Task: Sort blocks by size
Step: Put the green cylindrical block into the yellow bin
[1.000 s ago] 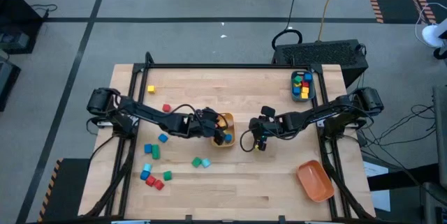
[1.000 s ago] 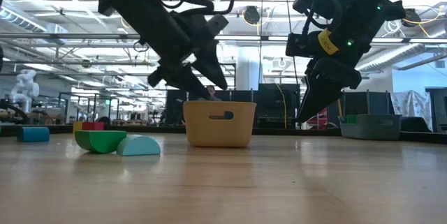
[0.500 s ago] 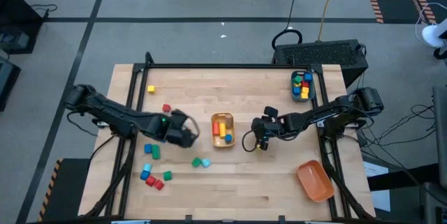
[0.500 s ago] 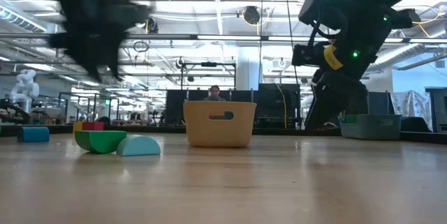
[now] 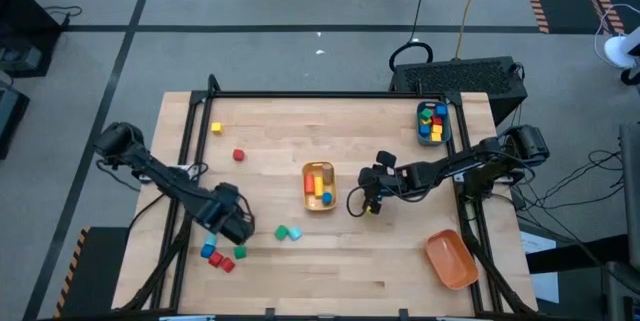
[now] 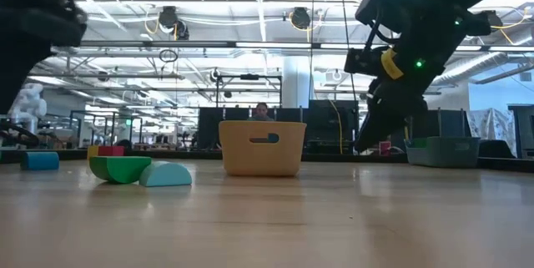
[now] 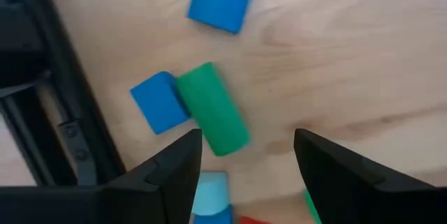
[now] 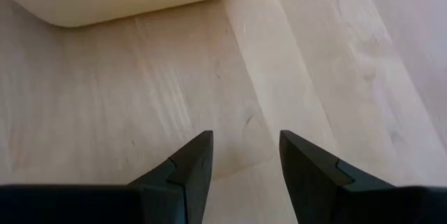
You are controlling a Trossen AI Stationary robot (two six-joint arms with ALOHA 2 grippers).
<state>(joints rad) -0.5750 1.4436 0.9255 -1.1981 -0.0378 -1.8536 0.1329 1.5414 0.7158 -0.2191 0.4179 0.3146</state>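
Observation:
Loose blocks lie on the table's left half: a yellow one (image 5: 216, 128), a red one (image 5: 238, 155), a green and a cyan pair (image 5: 287, 232), and a red, blue and green cluster (image 5: 218, 257). My left gripper (image 5: 232, 226) points down over the near-left group, open. In its wrist view a green cylinder (image 7: 211, 109) lies flat between two blue blocks (image 7: 159, 102), beyond the open fingers of my left gripper (image 7: 248, 161). My right gripper (image 5: 372, 204) hangs open just right of the yellow bin (image 5: 319, 201), with bare wood between the fingers of my right gripper (image 8: 244, 161).
The yellow bin at the table's middle holds red, yellow and blue blocks. A teal bin (image 5: 445, 123) with several blocks stands at the far right, and an orange bin (image 5: 450, 258) at the near right. Black frame rails (image 5: 185, 131) run along the table's sides.
My left gripper has swung away from the yellow bin toward the table's left and near edges, over the near-left blocks. It has turned until it points straight down. My right gripper has stayed beside the bin.

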